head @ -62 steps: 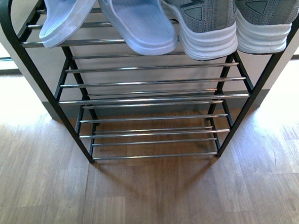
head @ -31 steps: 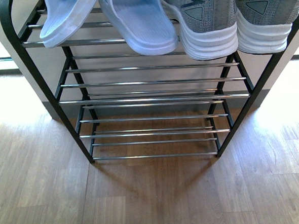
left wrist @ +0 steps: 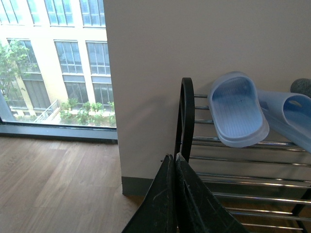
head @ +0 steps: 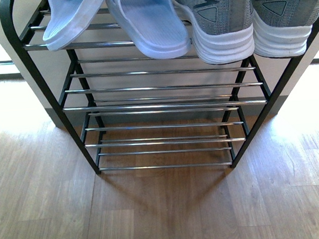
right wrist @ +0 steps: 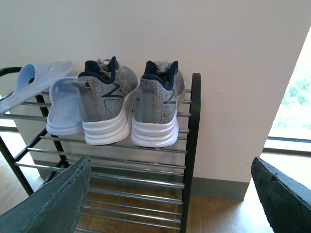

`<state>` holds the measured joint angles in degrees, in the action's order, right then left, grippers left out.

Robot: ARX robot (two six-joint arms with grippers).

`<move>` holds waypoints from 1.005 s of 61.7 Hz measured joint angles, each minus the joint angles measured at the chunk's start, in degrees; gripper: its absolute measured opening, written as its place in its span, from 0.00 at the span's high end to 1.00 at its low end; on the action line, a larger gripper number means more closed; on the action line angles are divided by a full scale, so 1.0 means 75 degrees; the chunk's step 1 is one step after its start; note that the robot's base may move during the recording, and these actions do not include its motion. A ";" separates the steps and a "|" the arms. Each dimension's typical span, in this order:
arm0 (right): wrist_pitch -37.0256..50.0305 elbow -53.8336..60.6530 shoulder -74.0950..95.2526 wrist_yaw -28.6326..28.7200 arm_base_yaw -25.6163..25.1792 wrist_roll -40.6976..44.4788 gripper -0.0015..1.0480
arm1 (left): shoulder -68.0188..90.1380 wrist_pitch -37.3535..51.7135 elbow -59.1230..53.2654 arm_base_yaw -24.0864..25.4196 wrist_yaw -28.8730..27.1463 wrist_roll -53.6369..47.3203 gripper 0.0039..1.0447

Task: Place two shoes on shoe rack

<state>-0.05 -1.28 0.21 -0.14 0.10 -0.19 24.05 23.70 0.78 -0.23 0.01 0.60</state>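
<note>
1. The grey sneakers [right wrist: 129,104] stand as a pair on the top shelf of the shoe rack [head: 158,106], heels out toward the room, pressed side by side against the rack's right end post. To my eye they would handle light but bulky: the knit upper is soft and would give under a squeeze, while the white sole is the firm part. The heel collar or the sole edge looks the surest place to take hold.
2. The pale blue slides [head: 143,23] share that same top shelf, on the left of the sneakers. One lies flat with its end hanging past the front bar; the other [left wrist: 238,109] is tilted, leaning across the bars. Smooth rubber, likely light and a bit slick; the strap arch looks the best grip.
3. The left gripper [left wrist: 174,160] has its jaws closed together, holding nothing, near the rack's left end post.
4. The right gripper [right wrist: 172,194] has its jaws spread wide, empty, in front of the rack and touching nothing.
5. The lower shelves carry no shoes.
</note>
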 joint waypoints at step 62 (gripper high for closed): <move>0.0000 0.0003 0.0003 0.0003 0.0000 0.0000 0.09 | -0.3075 -0.3162 0.0000 0.0012 -0.0006 0.0000 0.99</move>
<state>-0.05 -1.26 0.23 -0.12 0.10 -0.19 0.99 -0.01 0.78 -0.14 -0.03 0.60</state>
